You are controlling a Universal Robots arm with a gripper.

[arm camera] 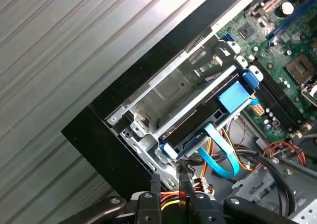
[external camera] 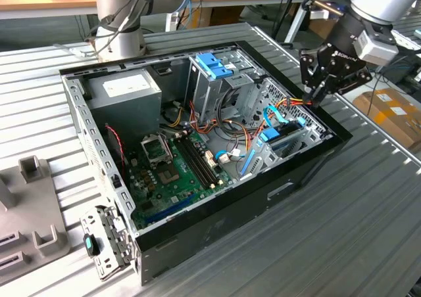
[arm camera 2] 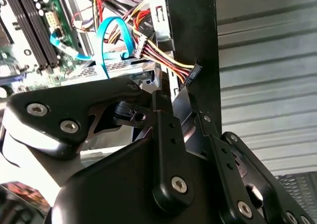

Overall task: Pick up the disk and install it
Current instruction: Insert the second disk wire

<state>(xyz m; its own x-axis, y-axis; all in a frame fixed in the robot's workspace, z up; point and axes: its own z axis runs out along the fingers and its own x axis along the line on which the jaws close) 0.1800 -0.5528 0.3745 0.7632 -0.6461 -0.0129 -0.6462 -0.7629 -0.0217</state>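
Note:
The disk [external camera: 281,137] lies flat in the metal drive bay at the corner of the open computer case [external camera: 217,234] on the exterior view's right. In the first wrist view its dark body with a blue frame [arm camera: 197,131] sits inside the bay's rails, with a blue ribbon cable [arm camera: 223,162] curling off one end. My gripper [external camera: 316,100] hovers just above the case's rim beside that bay, apart from the disk. Its fingers [arm camera: 182,177] are partly open with nothing held, and red and yellow wires [arm camera 2: 163,60] run beneath them.
A grey power-supply box [external camera: 125,90] fills the case's far corner and a metal cage with a blue top [external camera: 214,64] stands mid-case. The green motherboard [external camera: 168,172] covers the floor. Grey fixtures [external camera: 33,172] sit on the table at the left, and a second arm's base [external camera: 118,37] stands behind.

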